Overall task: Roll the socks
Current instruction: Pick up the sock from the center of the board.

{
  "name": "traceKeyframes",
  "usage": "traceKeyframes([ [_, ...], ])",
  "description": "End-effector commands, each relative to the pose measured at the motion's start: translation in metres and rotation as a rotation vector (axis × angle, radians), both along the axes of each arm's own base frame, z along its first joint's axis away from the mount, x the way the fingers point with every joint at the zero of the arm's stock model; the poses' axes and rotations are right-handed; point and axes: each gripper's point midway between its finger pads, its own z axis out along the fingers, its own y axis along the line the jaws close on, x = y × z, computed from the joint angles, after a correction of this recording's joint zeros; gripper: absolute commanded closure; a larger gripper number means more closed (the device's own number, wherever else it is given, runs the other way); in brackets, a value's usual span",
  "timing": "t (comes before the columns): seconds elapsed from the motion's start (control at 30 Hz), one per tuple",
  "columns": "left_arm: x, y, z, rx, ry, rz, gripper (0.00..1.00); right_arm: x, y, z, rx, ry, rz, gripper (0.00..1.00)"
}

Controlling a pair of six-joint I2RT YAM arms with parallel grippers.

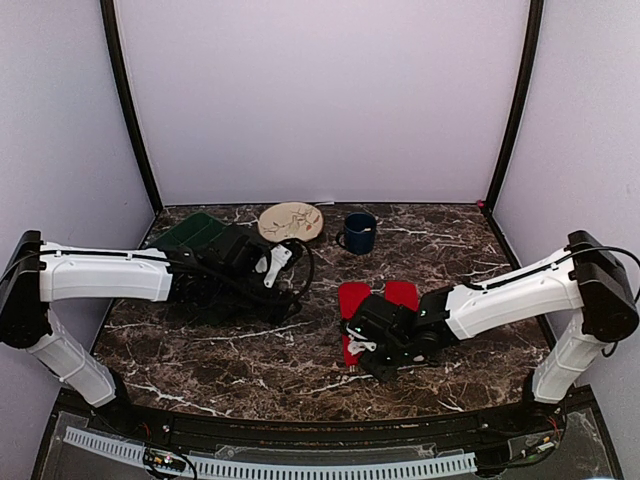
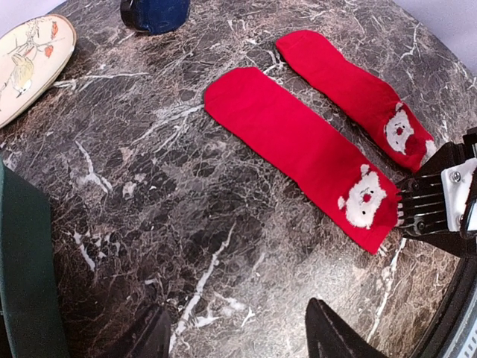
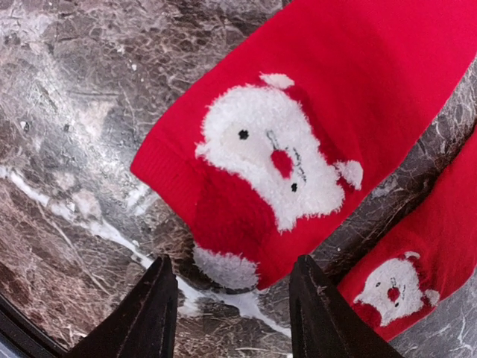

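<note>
Two red socks lie flat side by side on the marble table, each with a white Santa face at its near end. The left sock (image 2: 291, 142) (image 1: 353, 298) is the longer-looking one and the right sock (image 2: 350, 86) (image 1: 402, 293) lies beside it. My right gripper (image 3: 232, 298) (image 1: 362, 346) is open and low over the table, its fingertips on either side of the left sock's (image 3: 313, 97) Santa end. My left gripper (image 2: 238, 335) (image 1: 283, 303) is open over bare marble, left of the socks.
A cream plate with a bird pattern (image 1: 291, 221) and a dark blue mug (image 1: 359, 232) stand at the back. A dark green container (image 1: 195, 232) sits at the back left, under the left arm. Purple walls close the table in.
</note>
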Motion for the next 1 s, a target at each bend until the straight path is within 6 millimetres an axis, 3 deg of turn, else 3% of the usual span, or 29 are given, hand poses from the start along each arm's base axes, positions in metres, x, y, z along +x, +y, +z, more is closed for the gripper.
traceKeyframes([
  [0.0,-0.001,-0.002,-0.003,-0.018,0.007,0.005,0.37,-0.001,0.004,0.000,-0.021,-0.013,0.048,0.52],
  [0.77,-0.009,0.005,-0.019,-0.057,0.021,0.024,0.40,-0.019,0.004,-0.020,0.001,0.038,0.187,0.99],
  [0.97,-0.019,0.006,-0.024,-0.099,0.028,-0.007,0.36,-0.027,0.028,-0.009,0.065,0.117,0.217,1.00],
])
